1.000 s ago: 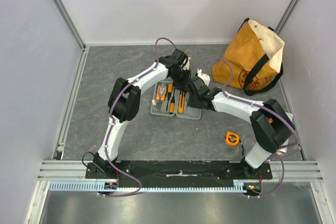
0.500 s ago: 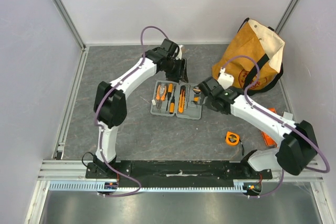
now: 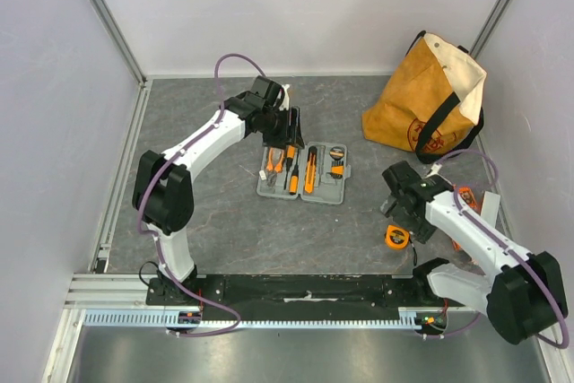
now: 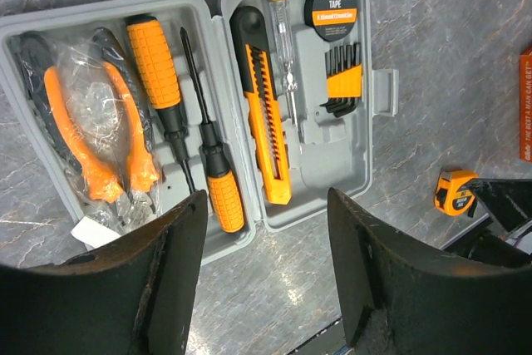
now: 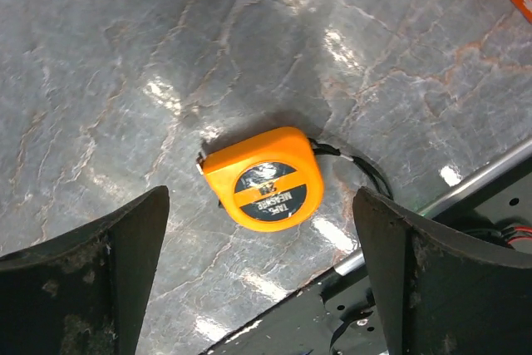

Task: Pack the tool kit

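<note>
Right gripper (image 5: pixel 262 197): jaws spread wide, empty, hovered over round orange tape measure (image 3: pixel 395 237), which lay alone on grey marbled tabletop (image 3: pixel 224 221) near right arm's base.

Mid-table: flat grey plastic tool kit case (image 4: pixel 332 151) lay open, both halves up. Inside sat orange-handled pliers in clear wrap (image 4: pixel 83 139), two screwdrivers, orange utility knife (image 4: pixel 264 114) and black tape roll (image 4: pixel 336 12).

Left gripper (image 4: pixel 266 201): jaws apart, empty, above case.

Far right corner: tan canvas bag with black straps (image 3: pixel 430 100).
</note>
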`<act>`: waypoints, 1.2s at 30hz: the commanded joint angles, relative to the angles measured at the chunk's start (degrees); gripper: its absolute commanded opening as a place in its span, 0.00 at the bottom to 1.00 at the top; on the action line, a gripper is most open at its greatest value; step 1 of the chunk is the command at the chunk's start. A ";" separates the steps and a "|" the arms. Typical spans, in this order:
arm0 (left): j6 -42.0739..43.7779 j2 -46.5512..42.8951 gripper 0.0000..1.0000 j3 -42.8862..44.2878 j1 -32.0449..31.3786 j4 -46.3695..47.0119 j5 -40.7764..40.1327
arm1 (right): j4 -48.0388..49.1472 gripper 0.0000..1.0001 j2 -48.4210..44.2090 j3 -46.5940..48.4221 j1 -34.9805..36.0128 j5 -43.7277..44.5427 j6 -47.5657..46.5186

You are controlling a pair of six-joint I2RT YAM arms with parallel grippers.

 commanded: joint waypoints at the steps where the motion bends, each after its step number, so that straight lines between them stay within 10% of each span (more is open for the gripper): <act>1: -0.93 -2.10 0.66 -0.67 0.01 2.36 1.08 | 2.42 0.98 -2.55 -1.85 -5.14 -3.69 2.33; 18: -0.67 0.00 0.66 -0.41 3.52 2.36 3.36 | 8.57 0.98 4.91 -6.25 -13.85 -9.85 7.43; 36: -1.02 0.36 0.65 -0.05 5.02 2.36 5.04 | 24.30 0.98 7.20 -5.99 -14.20 -5.80 -9.96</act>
